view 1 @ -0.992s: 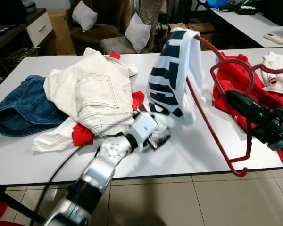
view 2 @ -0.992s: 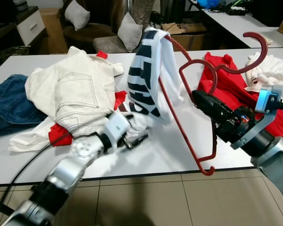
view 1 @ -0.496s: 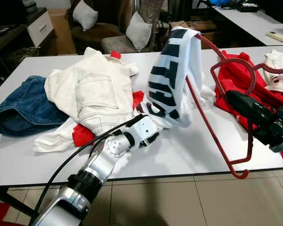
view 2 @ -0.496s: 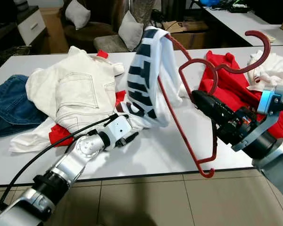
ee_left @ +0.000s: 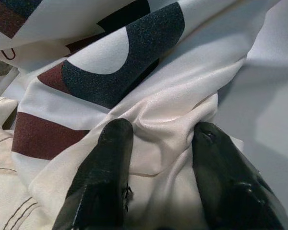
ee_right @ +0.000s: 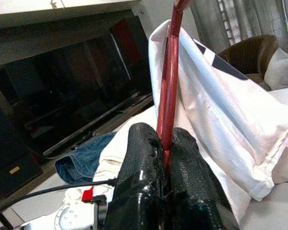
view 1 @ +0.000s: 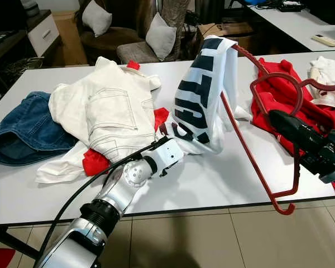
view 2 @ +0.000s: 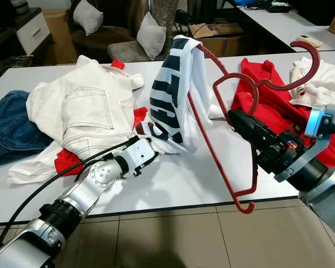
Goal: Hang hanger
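Cluttered worktop (view 1: 223, 184): my right gripper (ee_right: 163, 143) fingers clamp the red hanger (view 1: 257, 167), shirt (view 1: 204, 95) half on; left gripper (ee_left: 158, 139) fingers straddle its hem, part open. Tugging could strip it off.

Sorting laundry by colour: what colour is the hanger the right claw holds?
Red. The hanger shows best in the right eye view, clamped in the right claw.
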Robot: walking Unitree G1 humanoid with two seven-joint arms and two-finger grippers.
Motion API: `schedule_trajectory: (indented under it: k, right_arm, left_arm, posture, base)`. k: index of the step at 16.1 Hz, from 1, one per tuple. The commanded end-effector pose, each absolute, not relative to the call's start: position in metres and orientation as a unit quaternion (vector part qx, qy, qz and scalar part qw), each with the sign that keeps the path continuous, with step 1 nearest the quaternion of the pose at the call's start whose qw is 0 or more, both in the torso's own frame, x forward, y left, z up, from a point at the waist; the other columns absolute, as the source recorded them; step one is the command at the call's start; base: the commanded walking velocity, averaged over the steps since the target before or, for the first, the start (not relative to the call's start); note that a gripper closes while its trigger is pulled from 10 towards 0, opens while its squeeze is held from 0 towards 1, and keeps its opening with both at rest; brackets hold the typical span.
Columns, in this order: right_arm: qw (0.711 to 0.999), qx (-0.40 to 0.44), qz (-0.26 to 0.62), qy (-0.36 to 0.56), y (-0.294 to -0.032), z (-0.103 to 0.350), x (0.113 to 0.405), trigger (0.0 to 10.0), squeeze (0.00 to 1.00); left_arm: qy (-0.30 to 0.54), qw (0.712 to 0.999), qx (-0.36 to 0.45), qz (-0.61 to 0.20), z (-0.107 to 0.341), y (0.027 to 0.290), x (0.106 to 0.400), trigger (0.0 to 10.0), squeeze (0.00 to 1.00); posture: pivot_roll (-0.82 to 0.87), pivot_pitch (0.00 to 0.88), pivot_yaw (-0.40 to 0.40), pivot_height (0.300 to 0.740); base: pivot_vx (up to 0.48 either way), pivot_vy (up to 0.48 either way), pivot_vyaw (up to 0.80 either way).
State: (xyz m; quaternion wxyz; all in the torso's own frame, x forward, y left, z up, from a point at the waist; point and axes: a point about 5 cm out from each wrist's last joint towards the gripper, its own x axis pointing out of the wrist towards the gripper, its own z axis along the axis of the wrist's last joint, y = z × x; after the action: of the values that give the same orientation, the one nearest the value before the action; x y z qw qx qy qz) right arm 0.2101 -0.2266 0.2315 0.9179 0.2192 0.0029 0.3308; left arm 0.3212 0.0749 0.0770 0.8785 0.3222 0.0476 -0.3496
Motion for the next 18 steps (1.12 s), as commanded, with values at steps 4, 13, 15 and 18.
schedule_trajectory:
  k: [4, 13, 15, 18]
  right_arm:
    - [0.917, 0.218, 0.334, -0.019, -0.227, 0.240, 0.205, 10.0, 0.00]
    - [0.918, 0.245, 0.312, -0.029, -0.232, 0.240, 0.209, 10.0, 0.00]
    - [0.915, 0.257, 0.310, -0.036, -0.232, 0.241, 0.212, 10.0, 0.00]
    - [0.913, 0.314, 0.258, -0.027, -0.236, 0.231, 0.223, 10.0, 0.00]
  left_arm:
    - [0.039, 0.881, 0.328, -0.339, 0.080, 0.079, 0.327, 0.0, 0.00]
    - [-0.186, 0.922, 0.172, -0.293, 0.167, 0.109, 0.333, 0.0, 0.00]
    - [-0.235, 0.925, 0.134, -0.269, 0.206, 0.136, 0.337, 0.0, 0.00]
    - [-0.248, 0.951, 0.061, -0.176, 0.262, 0.197, 0.353, 0.0, 0.00]
  posture:
    - [-0.26, 0.000, 0.089, 0.740]
    - [-0.23, 0.000, 0.075, 0.740]
    - [-0.21, 0.000, 0.068, 0.740]
    - [-0.19, 0.000, 0.066, 0.740]
  base:
    - [0.000, 0.000, 0.00]
    - [0.000, 0.000, 0.00]
    - [0.000, 0.000, 0.00]
    - [0.000, 0.000, 0.00]
